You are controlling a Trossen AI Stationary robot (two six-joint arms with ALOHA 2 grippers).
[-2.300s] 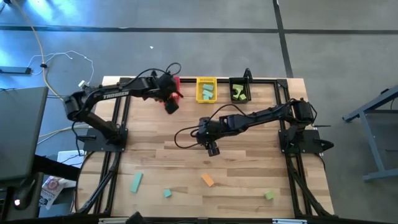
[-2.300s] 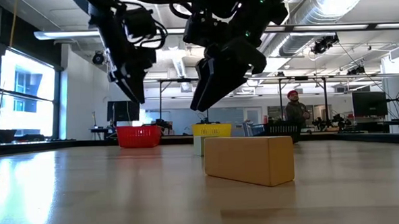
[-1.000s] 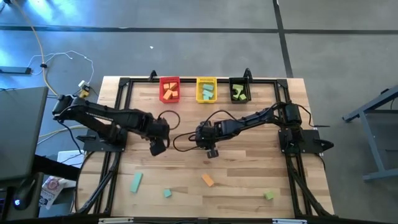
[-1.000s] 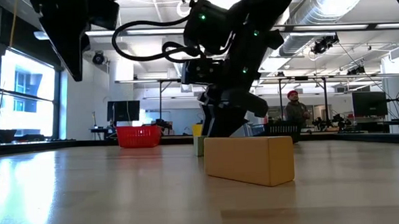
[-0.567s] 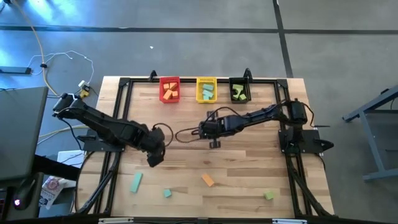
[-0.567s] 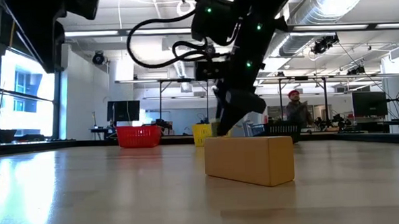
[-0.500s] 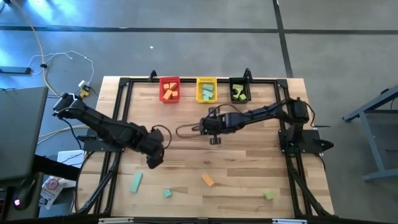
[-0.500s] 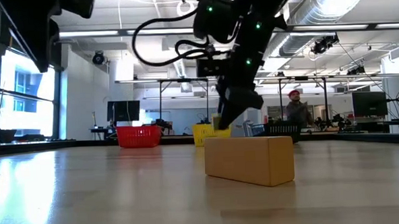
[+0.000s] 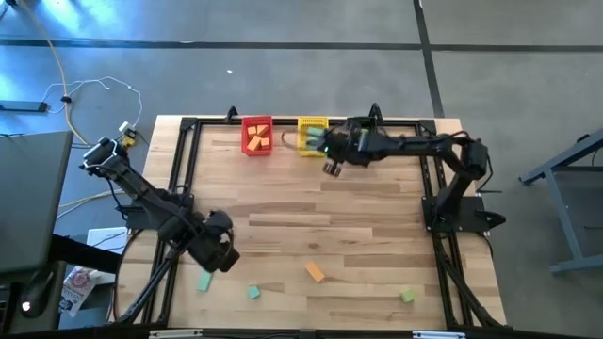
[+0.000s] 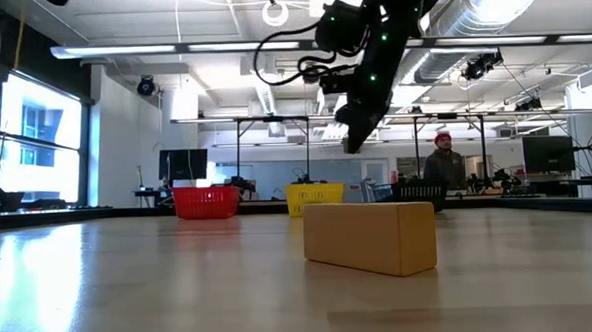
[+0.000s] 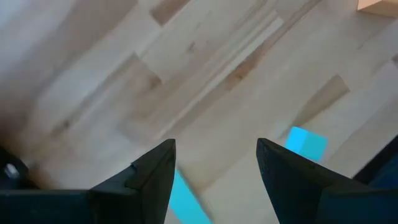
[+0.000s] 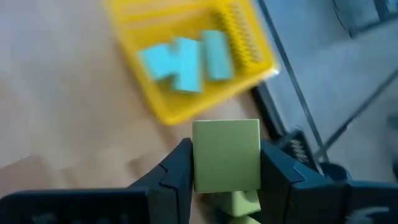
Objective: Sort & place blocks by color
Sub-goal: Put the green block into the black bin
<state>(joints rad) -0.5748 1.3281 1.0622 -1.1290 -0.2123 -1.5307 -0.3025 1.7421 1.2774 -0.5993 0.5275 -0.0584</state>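
Near the surface's [image 9: 283, 198] front-left corner the left end effector [image 9: 220, 257], fingers spread, hangs over a teal bar [image 9: 203, 282], while at the back the right end effector [image 9: 332, 162] pinches a green cube [image 12: 226, 155] beside the yellow bin [image 9: 305, 123].

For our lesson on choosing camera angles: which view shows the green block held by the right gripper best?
The right wrist view: the green block fills the gap between the right gripper fingers, near the yellow bin. In the high view the gripper hides it; in the low view it cannot be made out; the left wrist view misses it.
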